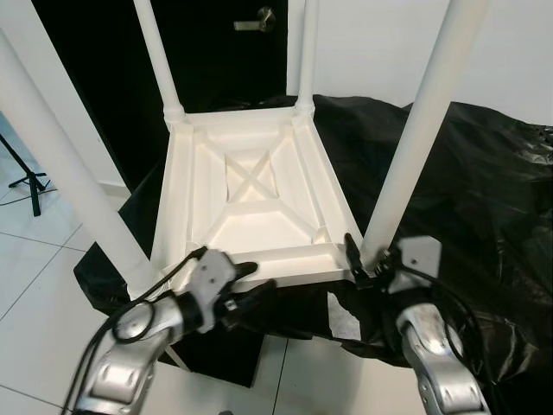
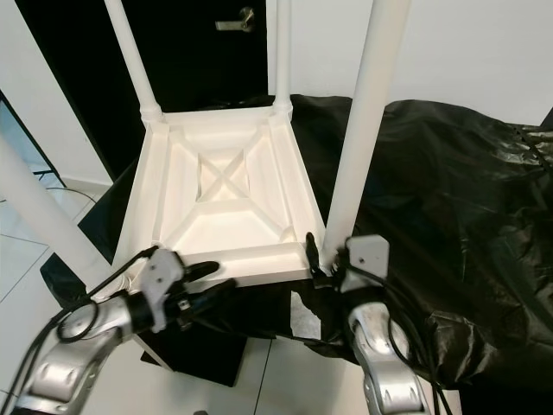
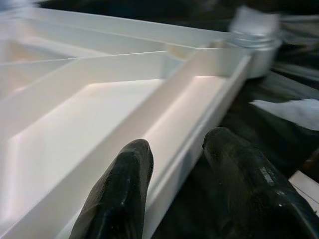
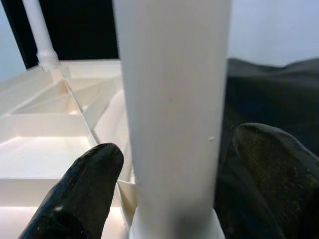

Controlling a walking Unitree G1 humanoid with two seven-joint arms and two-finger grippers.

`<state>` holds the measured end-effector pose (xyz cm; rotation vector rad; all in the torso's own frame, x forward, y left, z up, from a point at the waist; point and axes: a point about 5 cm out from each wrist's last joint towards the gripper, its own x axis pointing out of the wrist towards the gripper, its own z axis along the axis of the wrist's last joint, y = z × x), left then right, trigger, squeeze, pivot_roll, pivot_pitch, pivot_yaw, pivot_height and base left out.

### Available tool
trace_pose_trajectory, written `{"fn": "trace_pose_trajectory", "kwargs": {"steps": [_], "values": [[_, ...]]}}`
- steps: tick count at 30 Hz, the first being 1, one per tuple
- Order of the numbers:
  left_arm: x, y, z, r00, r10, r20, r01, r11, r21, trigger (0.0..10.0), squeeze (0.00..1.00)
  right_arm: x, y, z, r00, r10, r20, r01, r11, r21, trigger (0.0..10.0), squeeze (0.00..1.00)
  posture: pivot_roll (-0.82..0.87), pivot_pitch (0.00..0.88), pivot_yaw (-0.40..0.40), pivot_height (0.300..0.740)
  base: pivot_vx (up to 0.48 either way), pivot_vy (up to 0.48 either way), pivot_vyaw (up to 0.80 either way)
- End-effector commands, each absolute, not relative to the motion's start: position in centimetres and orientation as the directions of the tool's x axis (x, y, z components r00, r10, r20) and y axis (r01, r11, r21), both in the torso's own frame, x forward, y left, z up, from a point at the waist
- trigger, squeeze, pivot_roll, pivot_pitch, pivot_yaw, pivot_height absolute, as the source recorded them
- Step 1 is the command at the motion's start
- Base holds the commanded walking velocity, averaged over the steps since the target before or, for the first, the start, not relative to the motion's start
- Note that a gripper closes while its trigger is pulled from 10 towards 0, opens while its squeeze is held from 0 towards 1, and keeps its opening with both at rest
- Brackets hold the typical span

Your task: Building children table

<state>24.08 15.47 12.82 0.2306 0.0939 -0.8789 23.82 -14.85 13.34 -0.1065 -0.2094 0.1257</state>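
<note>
Right claw [image 1: 363, 259] open around near-right table leg [image 1: 423, 130] – left claw [image 1: 246, 281] open, straddling upturned table's [image 1: 259, 186] near rim

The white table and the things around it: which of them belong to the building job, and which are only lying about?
Job:
- table, upside down on the black sheet
- near right leg, between the right gripper fingers
- left gripper, open astride the near rim

Lying about:
- black sheet under the table
- door handle
- tripod on the floor
</note>
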Motion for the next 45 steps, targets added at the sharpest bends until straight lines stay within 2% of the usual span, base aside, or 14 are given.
{"fn": "trace_pose_trajectory", "kwargs": {"steps": [1,9,13,14,22,24,29,45], "values": [[23.8,16.2,13.2,0.679,-0.717,-0.156,0.734,0.662,0.151,10.0,0.00,23.2,-14.5,14.0,0.958,0.164,0.237,-0.138,0.983,-0.122,10.0,0.00,0.02,0.000,0.005,0.740,0.000,0.000,0.00],[23.4,17.7,13.5,0.719,-0.679,-0.148,0.695,0.705,0.143,10.0,0.00,21.9,-14.7,14.3,0.945,0.210,0.251,-0.174,0.972,-0.158,10.0,0.00,0.02,0.000,0.006,0.740,0.000,0.000,0.00],[23.4,18.4,13.5,0.728,-0.668,-0.152,0.685,0.713,0.146,10.0,0.00,21.0,-14.8,14.2,0.931,0.273,0.241,-0.232,0.955,-0.183,10.0,0.00,0.03,0.000,0.007,0.740,0.000,0.000,0.00],[23.6,18.9,13.5,0.735,-0.660,-0.158,0.678,0.719,0.154,10.0,0.00,20.8,-14.8,14.1,0.916,0.330,0.229,-0.286,0.936,-0.205,10.0,0.00,0.03,0.000,0.005,0.740,0.000,0.000,0.00],[24.0,19.5,13.8,0.746,-0.646,-0.162,0.666,0.726,0.170,10.0,0.00,21.1,-14.3,13.6,0.885,0.423,0.195,-0.378,0.897,-0.231,10.0,0.00,0.04,0.000,0.002,0.740,0.000,0.000,0.00],[24.6,19.8,14.0,0.754,-0.637,-0.162,0.657,0.729,0.192,10.0,0.00,21.8,-13.3,13.2,0.852,0.500,0.156,-0.463,0.858,-0.223,10.0,0.00,0.04,0.000,-0.005,0.740,0.000,0.000,0.00],[25.1,20.1,14.2,0.763,-0.627,-0.159,0.647,0.732,0.216,10.0,0.00,22.4,-12.2,13.0,0.799,0.587,0.130,-0.553,0.803,-0.223,10.0,0.00,0.05,0.000,-0.013,0.740,0.000,0.000,0.00],[24.9,21.7,14.1,0.797,-0.581,-0.167,0.604,0.761,0.236,10.0,0.00,20.6,-14.3,12.0,0.771,0.635,0.046,-0.611,0.759,-0.224,10.0,0.00,0.06,0.000,-0.027,0.740,0.000,0.000,0.00]]}}
